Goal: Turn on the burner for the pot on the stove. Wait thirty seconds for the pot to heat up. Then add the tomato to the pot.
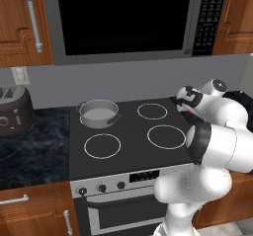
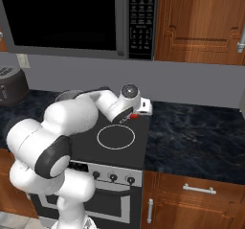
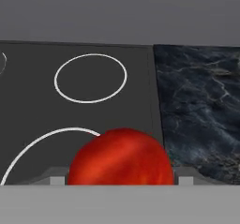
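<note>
Right up against the hand's lens sits the tomato [image 3: 121, 157], big and red, flanked low on either side by the pale grey finger tips [image 3: 57, 177] — it looks cradled between them, so the gripper [image 2: 135, 114] reads as closed on the fruit rather than standing idle, though the contact itself is hard to make out. From the right base view the hand hangs low near the stove's [image 1: 128, 156] right edge, toward the back right corner, just by the dark marble counter [image 2: 201, 132], a sliver of red peeking under the wrist. The pot [image 1: 99, 113] waits on the back left ring, well apart from the hand — clean across the cooktop. So I'd judge we're on the last step: carrying the tomato to the pot. Whether the burner is lit I cannot tell; the knobs [image 1: 102, 187] are too small to read. The next move calls for a lift, a sweep left over the back rings, then a release square above the pot's pale inside.
</note>
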